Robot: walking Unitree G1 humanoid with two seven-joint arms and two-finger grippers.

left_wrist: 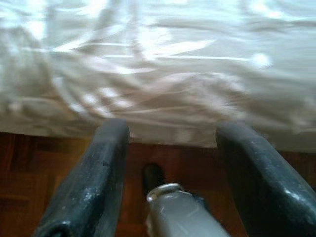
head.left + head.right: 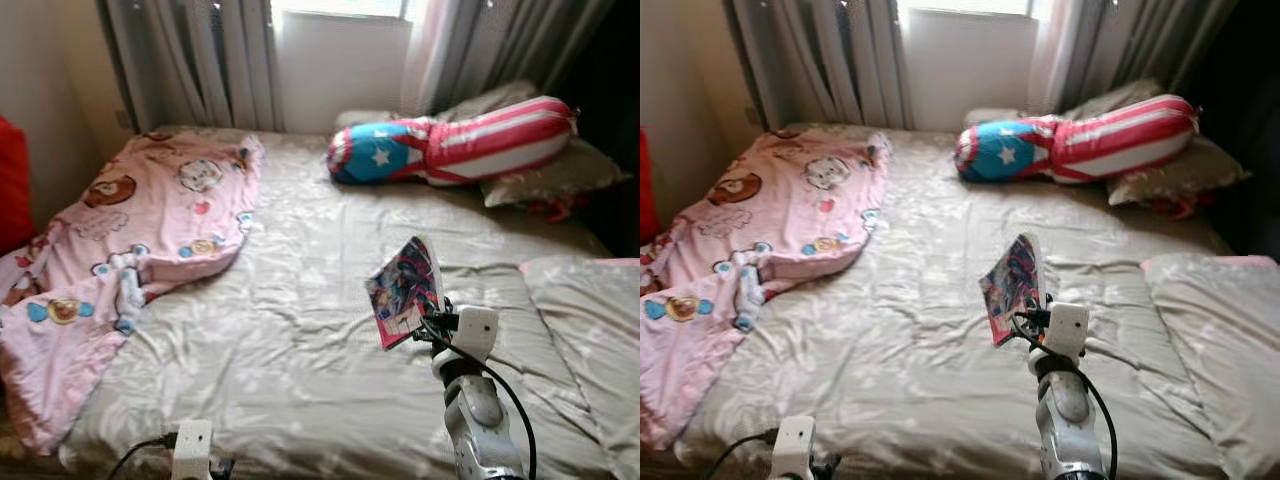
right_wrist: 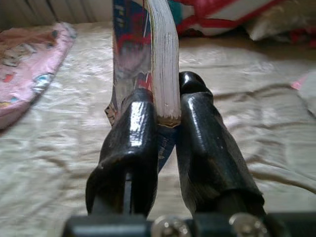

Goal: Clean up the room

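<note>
The book (image 3: 160, 59) stands on edge between the two black fingers (image 3: 131, 148) of the right gripper (image 3: 165, 123), which are clamped on its lower corner, one finger on the colourful cover and the other on the far side of the pale page block. The right arm (image 2: 478, 400) reaches forward and up over the bed (image 2: 300, 340), holding the book above the wrinkled beige sheet, roughly mid-mattress, tilted with its cover facing the pink blanket (image 2: 120, 240). The left gripper (image 1: 168, 148) sits low at the bed's near edge, its fingers (image 1: 96, 177) spread apart with nothing between them, over brown floor (image 1: 29, 168). The book's cover art is too blurred to read
</note>
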